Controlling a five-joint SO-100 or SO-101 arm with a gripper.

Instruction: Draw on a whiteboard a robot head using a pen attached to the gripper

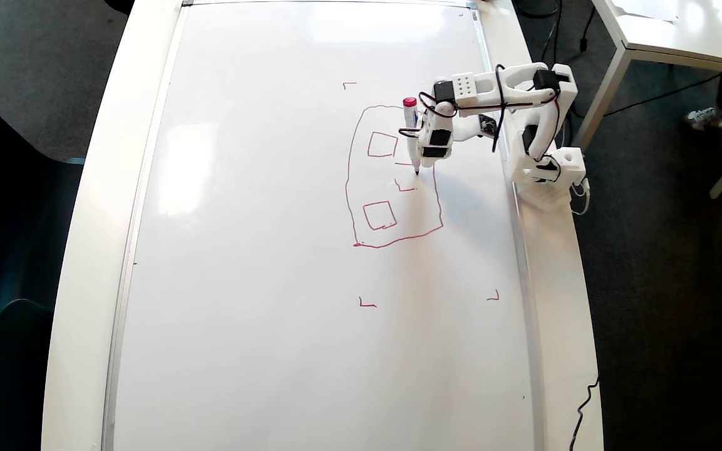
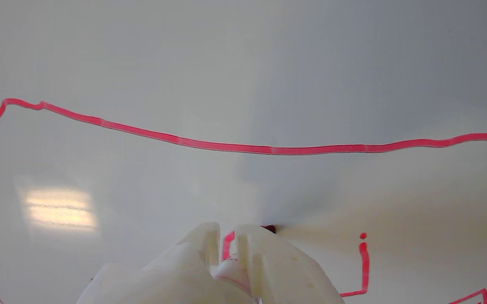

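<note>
The pen [image 1: 412, 134] stands nearly upright, red cap up, its dark tip touching the whiteboard [image 1: 260, 250] at the unfinished middle square inside the robot head [image 1: 392, 178] drawing, on the right part of the board in the overhead view. The gripper [image 1: 426, 141] is clenched around the pen's barrel; in the wrist view its white fingers [image 2: 268, 261] sit close together over the tip. The arm [image 1: 511, 94] reaches in from its base [image 1: 548, 166] at the board's right edge, elbow bent, wrist pointing down.

From my overhead feed I see a second white table [image 1: 680, 31] top right, dark chairs [image 1: 4, 250] at left (partly cropped), someone's sneaker [image 1: 703, 117] beyond.
</note>
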